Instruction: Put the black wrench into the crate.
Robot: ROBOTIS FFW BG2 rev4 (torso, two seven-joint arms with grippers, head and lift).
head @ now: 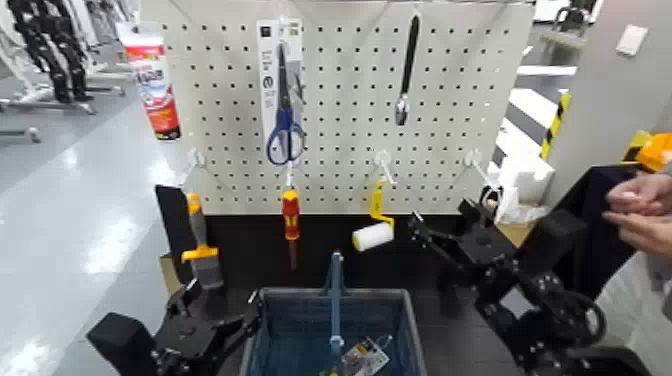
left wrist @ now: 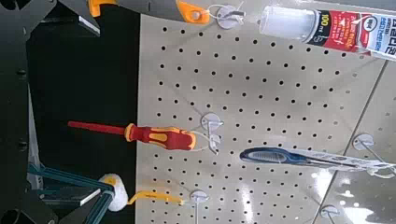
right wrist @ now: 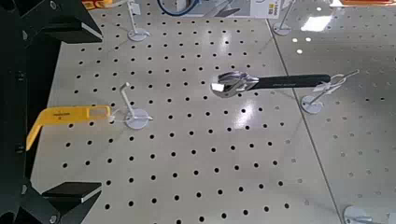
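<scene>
The right arm is being held raised from the lower right of the head view, bent at its joints, and its gripper [head: 440, 215] is being pointed toward the pegboard [head: 340, 150]. The jaws are being kept wide apart, and nothing is being gripped between them. The black wrench [head: 408, 70] is being suspended on the board above this gripper and slightly to its left in the head view, its silvery end being turned downward, and it is not being touched. In the right wrist view, its dark handle is being carried by a looped tie [right wrist: 327, 86] at a white hook [right wrist: 313, 103].

The left gripper [head: 222, 300] is being held low, just beside the left side of the crate [head: 270, 299], with its jaws apart and nothing being grasped. The crate is being seen below and to the left of the right gripper, its blue handle [head: 337, 290] being held upright; a packaged item [head: 365, 357] is being contained inside.

Nearest the right gripper, the yellow-framed paint roller [head: 373, 236] is being hung just beside one fingertip, lower than the wrench. Farther left, the screwdriver [head: 291, 215], carded scissors [head: 285, 135], orange-handled tool [head: 202, 245] and tube [head: 153, 85] are being displayed. Well to the right of the right gripper, a person's hands [head: 640, 212] are being held together.
</scene>
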